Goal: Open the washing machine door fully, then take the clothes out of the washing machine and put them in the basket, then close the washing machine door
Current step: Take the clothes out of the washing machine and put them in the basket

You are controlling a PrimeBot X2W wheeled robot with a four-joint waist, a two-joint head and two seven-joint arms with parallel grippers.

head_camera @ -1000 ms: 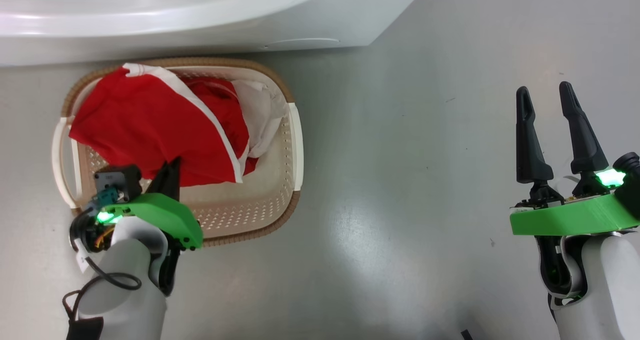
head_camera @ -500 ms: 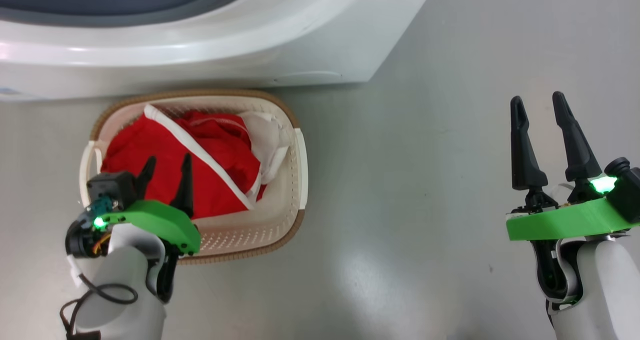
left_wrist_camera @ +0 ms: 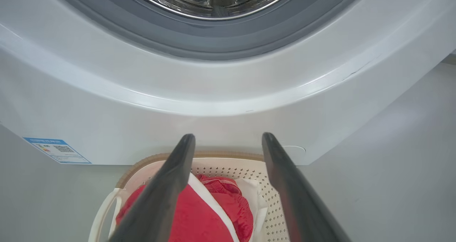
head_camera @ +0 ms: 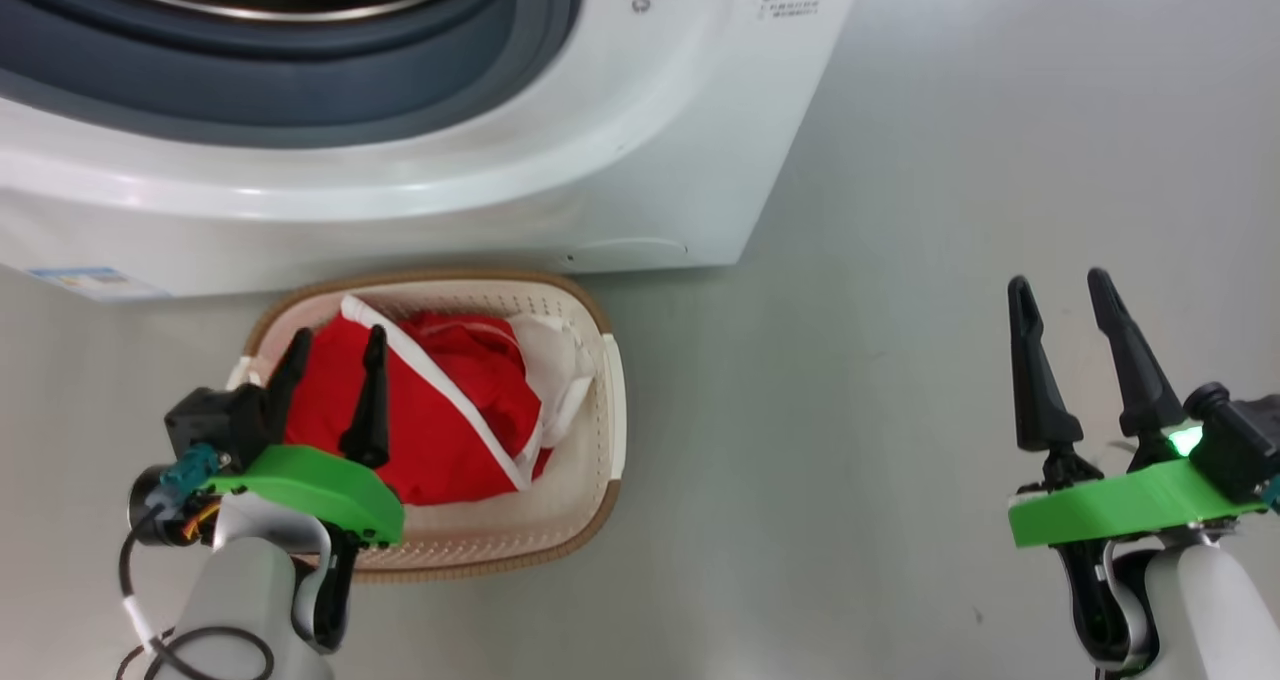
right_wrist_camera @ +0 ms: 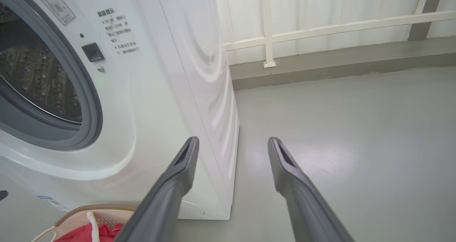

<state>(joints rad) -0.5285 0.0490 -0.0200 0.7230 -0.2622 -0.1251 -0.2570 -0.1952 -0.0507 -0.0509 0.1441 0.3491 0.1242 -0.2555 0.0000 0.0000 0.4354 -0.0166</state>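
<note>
While the left gripper (head_camera: 338, 335) is hovering with fingers spread and empty, we are finding the clothes (head_camera: 450, 415) heaped under its tips inside the basket (head_camera: 615, 410). The right gripper (head_camera: 1058, 278), likewise spread and empty, is standing well apart. Beyond the basket, the washing machine (head_camera: 620, 160) is showing its drum (left_wrist_camera: 213, 0).

The clothes (head_camera: 440, 440) are bright red with white bands. The basket (head_camera: 612, 400) is cream, dotted with holes, with a brown rim. The washing machine (head_camera: 650, 180) is white. The floor (head_camera: 850, 410) is grey.
</note>
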